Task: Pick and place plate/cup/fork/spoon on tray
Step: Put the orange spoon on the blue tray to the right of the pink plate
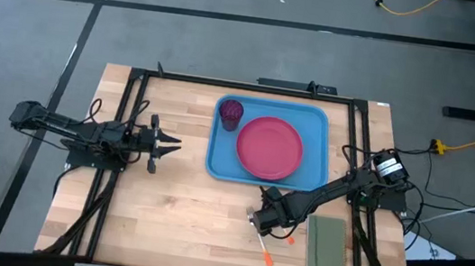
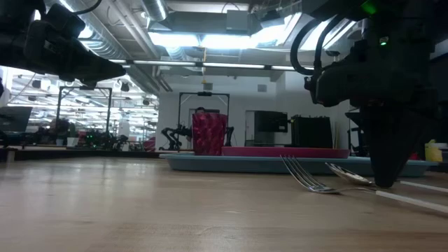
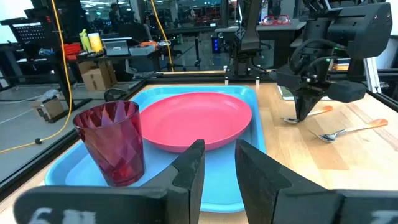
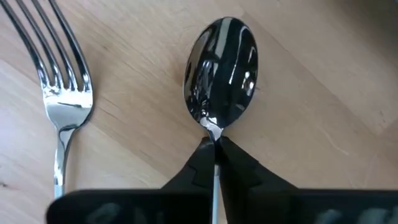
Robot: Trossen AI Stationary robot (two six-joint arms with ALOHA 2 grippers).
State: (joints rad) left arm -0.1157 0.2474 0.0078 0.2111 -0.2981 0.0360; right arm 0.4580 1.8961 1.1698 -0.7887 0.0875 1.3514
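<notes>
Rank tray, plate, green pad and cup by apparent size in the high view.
1. Tray, largest.
2. Plate, lying on the tray.
3. Green pad, clearly smaller than the plate.
4. Cup, smallest; seen at a slant, so its side counts here too.

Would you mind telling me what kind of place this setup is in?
Most likely a robotics lab or workshop: two arms at a wooden table, exposed ceiling ducts with strip lights, and cluttered workbenches in the background.
</notes>
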